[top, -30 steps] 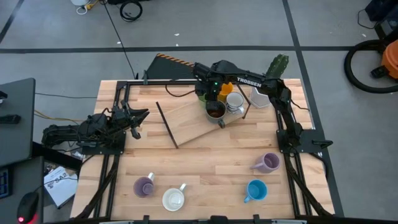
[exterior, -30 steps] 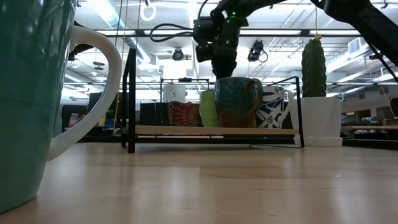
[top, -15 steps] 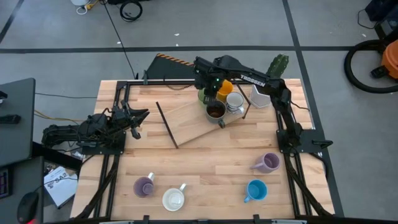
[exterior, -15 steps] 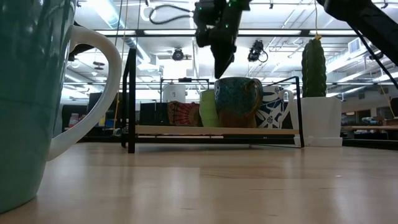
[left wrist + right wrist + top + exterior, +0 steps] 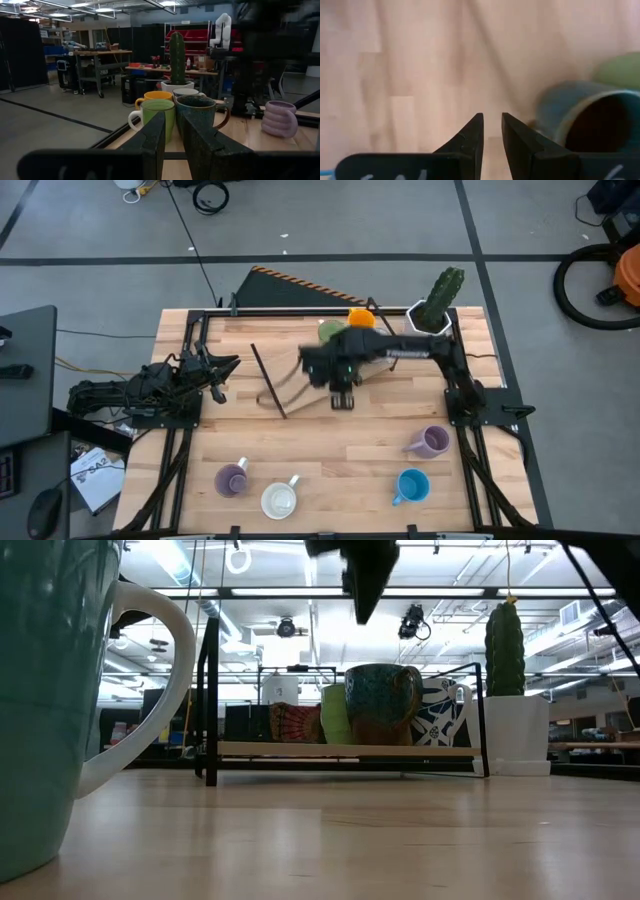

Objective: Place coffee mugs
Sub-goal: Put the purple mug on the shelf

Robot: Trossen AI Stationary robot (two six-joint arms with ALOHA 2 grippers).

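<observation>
On the low rack (image 5: pixel 340 750) at the table's far side stand an orange mug (image 5: pixel 360 317), a green mug (image 5: pixel 329 330), a dark brown mug with a teal outside (image 5: pixel 381 705) and a white patterned mug (image 5: pixel 440 712). In the high view my right arm hides the last two. My right gripper (image 5: pixel 342 398) hangs slightly open above the rack's board, clear of the dark mug (image 5: pixel 585 120). On the near table rest a lilac mug (image 5: pixel 432 442), a blue mug (image 5: pixel 411 486), a second lilac mug (image 5: pixel 232 480) and a white mug (image 5: pixel 280 500). My left gripper (image 5: pixel 222 366) waits slightly open at the table's left.
A cactus (image 5: pixel 441 288) in a white faceted pot (image 5: pixel 517 735) stands at the far right corner beside the rack. The rack's black frame posts (image 5: pixel 211 700) rise at its ends. Bare wood (image 5: pixel 330 450) lies between the rack and the near mugs.
My right gripper has risen off the dark brown mug on the rack and swung toward the table's near edge, over the rack's board. The dark mug has stayed upright on the rack among the others.
</observation>
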